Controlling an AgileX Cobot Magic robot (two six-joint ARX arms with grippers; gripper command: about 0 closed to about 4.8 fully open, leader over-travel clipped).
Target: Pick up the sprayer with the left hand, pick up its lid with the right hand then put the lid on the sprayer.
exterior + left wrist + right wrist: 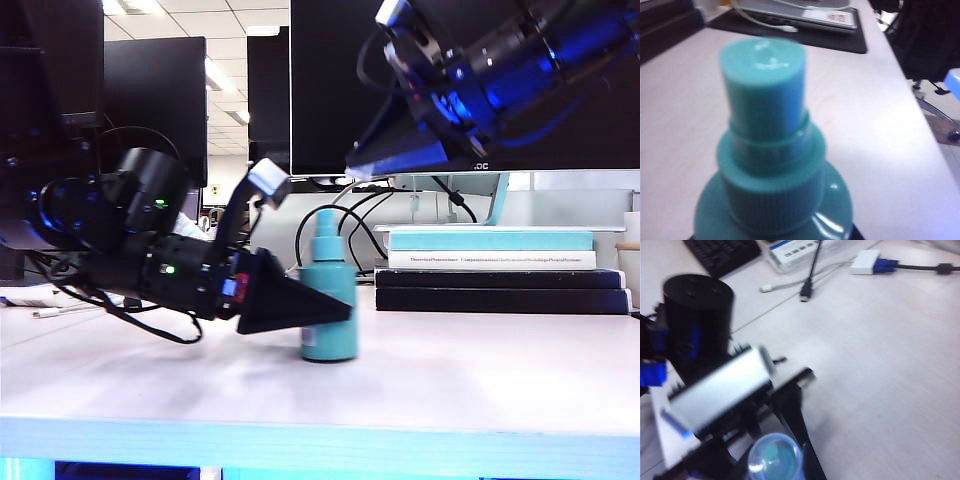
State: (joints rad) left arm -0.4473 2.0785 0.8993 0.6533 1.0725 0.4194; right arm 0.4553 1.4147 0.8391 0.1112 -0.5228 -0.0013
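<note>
Left hand (300,305) fingers open around sprayer (329,300) upright on counter (450,380).
Right hand (400,158) hovers above, fingers holding the lid (775,457).

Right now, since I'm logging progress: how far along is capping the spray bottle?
Done: the left claw is opening around the teal cylindrical plastic spray bottle, which stands on the pale table; the right claw, raised above it, carries the tiny clear plastic cap. In hand: the cap hangs over the bare nozzle, not on it. Left: seating it.
</note>
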